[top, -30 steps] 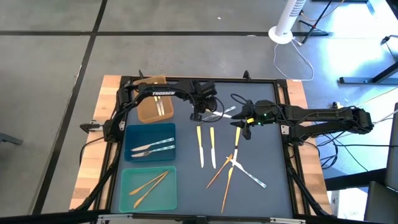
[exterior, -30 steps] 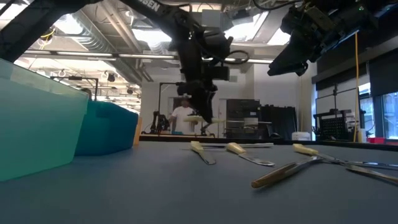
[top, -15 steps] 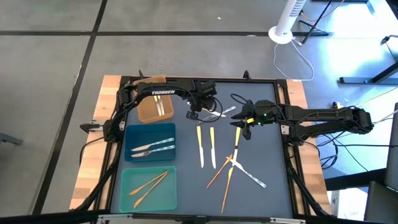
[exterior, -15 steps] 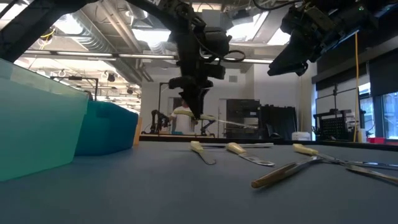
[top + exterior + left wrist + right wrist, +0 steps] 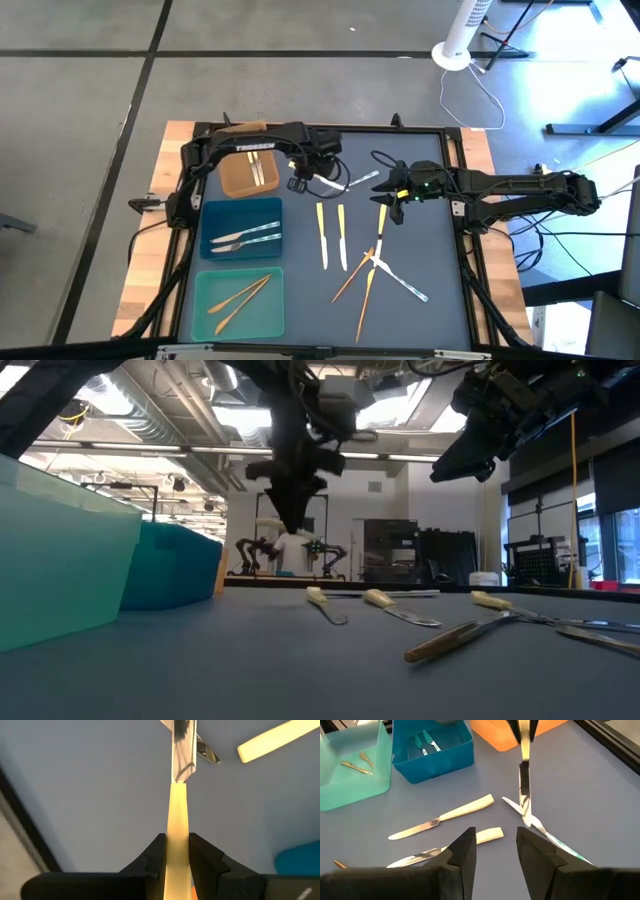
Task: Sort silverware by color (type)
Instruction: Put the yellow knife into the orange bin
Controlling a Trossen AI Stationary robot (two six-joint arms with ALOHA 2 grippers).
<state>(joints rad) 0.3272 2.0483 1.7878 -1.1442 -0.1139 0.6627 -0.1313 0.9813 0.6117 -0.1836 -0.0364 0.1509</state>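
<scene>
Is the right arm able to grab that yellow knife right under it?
Probably yes. The right gripper is open and empty above the yellow-handled knife, with nothing covering it.

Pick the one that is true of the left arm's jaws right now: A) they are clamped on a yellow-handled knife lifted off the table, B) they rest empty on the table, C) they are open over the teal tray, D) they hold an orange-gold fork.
A: the left gripper has its jaws closed on the cream-yellow handle of a knife, held above the table.
</scene>
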